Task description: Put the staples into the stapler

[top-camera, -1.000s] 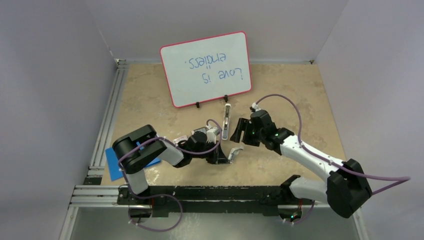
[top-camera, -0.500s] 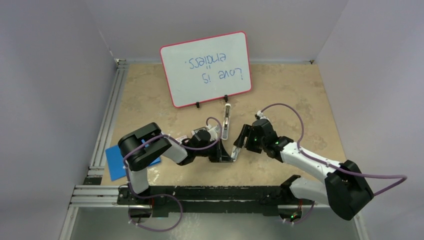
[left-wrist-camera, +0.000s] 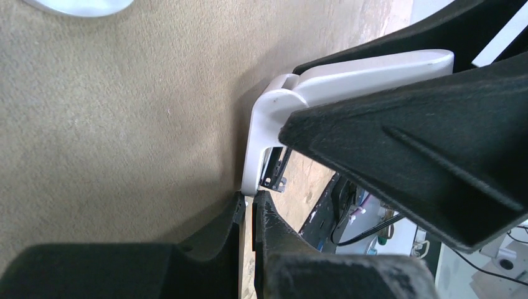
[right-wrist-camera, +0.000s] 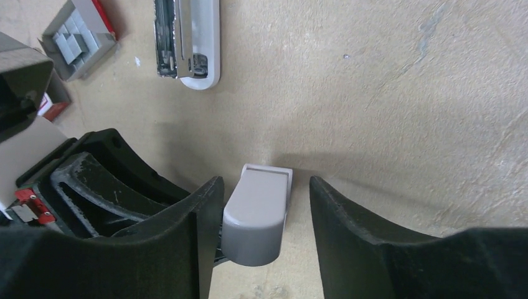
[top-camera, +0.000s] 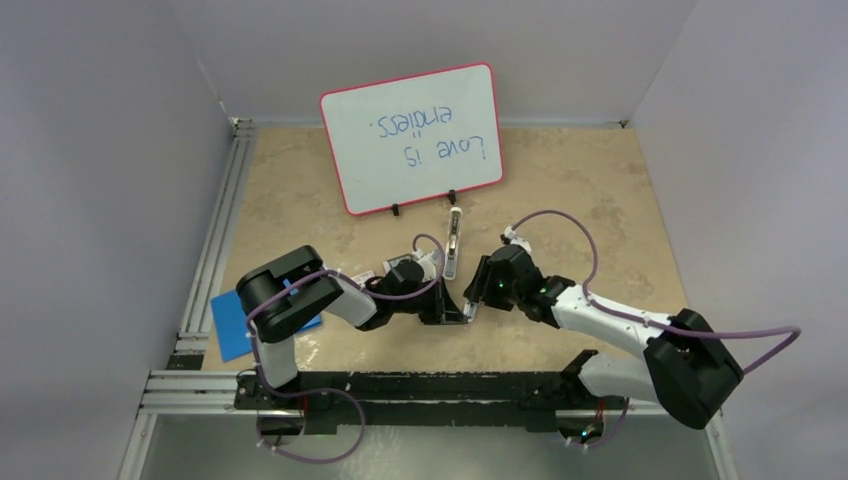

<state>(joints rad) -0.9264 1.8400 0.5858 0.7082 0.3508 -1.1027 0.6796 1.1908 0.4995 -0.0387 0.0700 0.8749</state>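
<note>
Right pincer [right-wrist-camera: 264, 187] is released, straddling a stubby white piece [right-wrist-camera: 256, 215] pinched by the clenched left pincer [left-wrist-camera: 249, 202]. The stapler [right-wrist-camera: 199, 43] lies just beyond, lengthwise near-to-far, with the staples [right-wrist-camera: 75, 38] to its left.
</note>
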